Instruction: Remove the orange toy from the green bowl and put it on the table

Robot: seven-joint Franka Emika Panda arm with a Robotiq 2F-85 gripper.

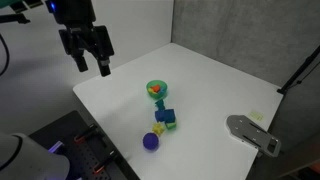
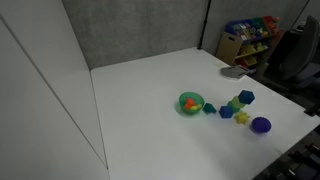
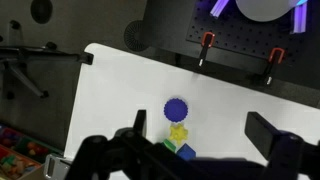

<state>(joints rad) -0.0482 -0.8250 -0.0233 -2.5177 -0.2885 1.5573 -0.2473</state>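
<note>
Claw [image 1: 91,68] jaws apart, empty, high over the bench [image 1: 210,80] corner. Orange toy [image 1: 155,92] sits inside green bowl [image 1: 165,86], at claw's 4 o'clock. Looks like the approach step; next: move over bowl, descend, pinch toy.

Table [image 1: 225,85]: under everything listed here except the clamps.
Bowl [image 1: 157,90] [image 2: 190,103]: on the table, near its middle.
Toy [image 1: 155,91] [image 2: 189,103]: inside the bowl.
Blocks [image 1: 166,117] [image 2: 240,105]: clustered on the table just beside the bowl, between bowl and ball.
Small piece [image 3: 179,130]: between the blocks and the ball, seen from my wrist.
Ball [image 1: 151,141] [image 2: 261,125] [image 3: 176,108]: end of the row, farthest from the bowl, near the table's edge.
Flat tool [image 1: 252,133]: on the table, well apart from the row.
My gripper [image 1: 85,48] [image 3: 200,132]: above the table's edge, well apart from the bowl.
Clamps [image 3: 205,45]: on the dark stand's edge beyond the ball, in my wrist view.
</note>
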